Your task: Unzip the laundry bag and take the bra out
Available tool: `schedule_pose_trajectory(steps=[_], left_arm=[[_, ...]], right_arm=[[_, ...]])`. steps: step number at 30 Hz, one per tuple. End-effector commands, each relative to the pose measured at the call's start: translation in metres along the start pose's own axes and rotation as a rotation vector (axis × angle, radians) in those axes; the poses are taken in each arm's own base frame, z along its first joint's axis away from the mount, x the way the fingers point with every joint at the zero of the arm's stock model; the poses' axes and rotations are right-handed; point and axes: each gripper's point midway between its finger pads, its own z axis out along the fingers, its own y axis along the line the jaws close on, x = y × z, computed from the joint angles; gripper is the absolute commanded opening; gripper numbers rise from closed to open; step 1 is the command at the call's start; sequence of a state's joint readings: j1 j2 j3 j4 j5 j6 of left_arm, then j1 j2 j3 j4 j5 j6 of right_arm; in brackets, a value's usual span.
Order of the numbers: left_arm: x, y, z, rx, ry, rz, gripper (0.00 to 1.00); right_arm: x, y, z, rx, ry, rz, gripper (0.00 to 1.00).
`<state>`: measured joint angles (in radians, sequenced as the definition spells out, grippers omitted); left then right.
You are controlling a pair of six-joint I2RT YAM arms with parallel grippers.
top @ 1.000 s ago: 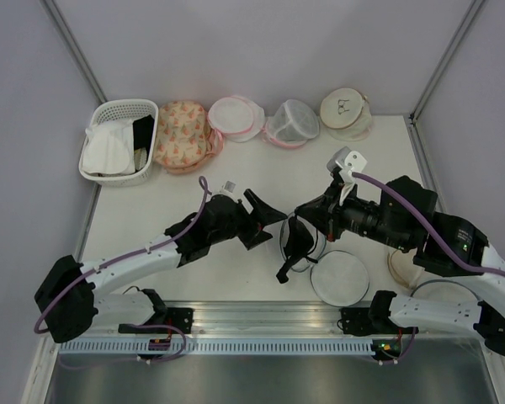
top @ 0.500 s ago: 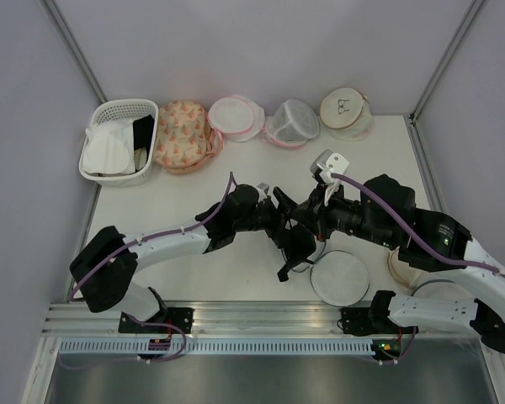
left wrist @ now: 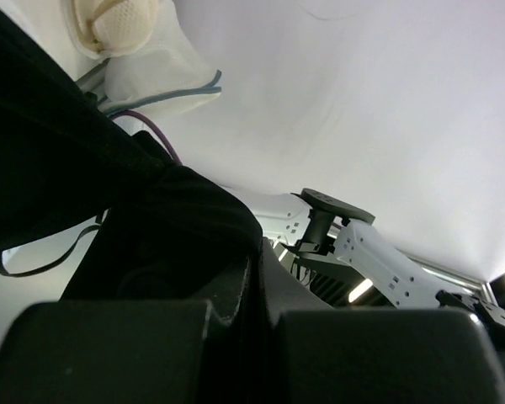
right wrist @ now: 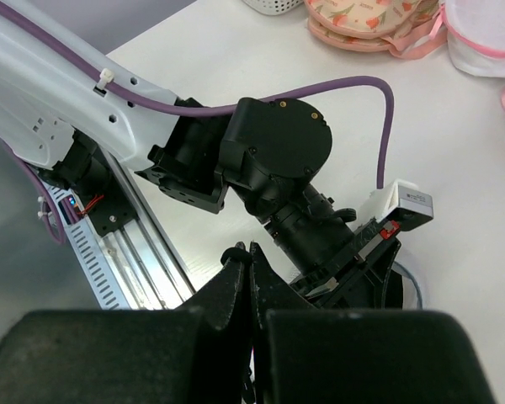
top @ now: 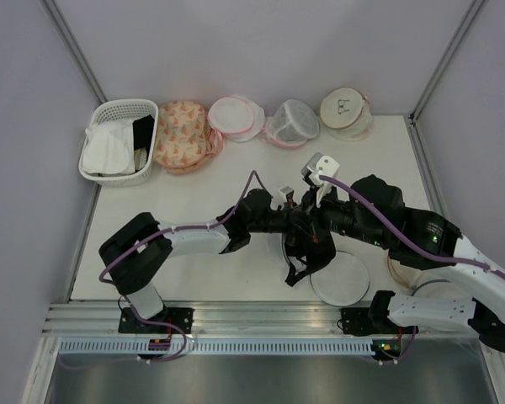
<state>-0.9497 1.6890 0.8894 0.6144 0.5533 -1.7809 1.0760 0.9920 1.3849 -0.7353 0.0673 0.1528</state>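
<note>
Top view: right gripper [top: 313, 225] jaws pinching black bra [top: 301, 252]; left gripper [top: 288, 220] jaws' state unclear. Risk: strap snagging, dragging bag [top: 338, 278] off near edge.

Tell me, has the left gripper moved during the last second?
Yes. The left gripper moved right, away from the basket, and now meets the bra.

Left gripper [top: 296, 220] and right gripper [top: 305, 225] meet mid-table, fingers closed, arms converging.
</note>
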Motion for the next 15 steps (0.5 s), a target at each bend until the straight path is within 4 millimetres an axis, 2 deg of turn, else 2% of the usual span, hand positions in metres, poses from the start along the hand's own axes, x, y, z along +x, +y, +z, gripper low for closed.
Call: schedule_pose_trajectory(steps=[1,5,8,10,11,14,15], left_arm=[[0.013,-0.034,-0.002,0.134,0.064,0.058,0.02],[0.002,-0.041,-0.002,0.169,0.042,0.098,0.02],[-0.016,-0.043,-0.005,0.162,0.002,0.118,0.02],[-0.029,-0.05,-0.01,0.178,-0.028,0.143,0.02],[-0.034,-0.054,-0.012,0.184,-0.039,0.154,0.02],[-0.054,-0.078,-0.025,0.212,-0.076,0.233,0.02],[-0.06,-0.082,-0.027,0.212,-0.088,0.251,0.02]], right_arm=[[-0.013,-0.001,-0.009,0.006,-0.051,-0.004,0.0],[-0.016,-0.003,-0.015,0.017,-0.066,0.008,0.0],[-0.023,-0.008,-0.026,0.043,-0.095,0.021,0.01],[-0.023,-0.015,-0.035,0.081,-0.105,0.03,0.24],[-0.024,-0.017,-0.039,0.093,-0.109,0.038,0.46],[-0.022,-0.03,-0.051,0.162,-0.117,0.063,0.69],[-0.021,-0.032,-0.053,0.173,-0.121,0.07,0.72]])
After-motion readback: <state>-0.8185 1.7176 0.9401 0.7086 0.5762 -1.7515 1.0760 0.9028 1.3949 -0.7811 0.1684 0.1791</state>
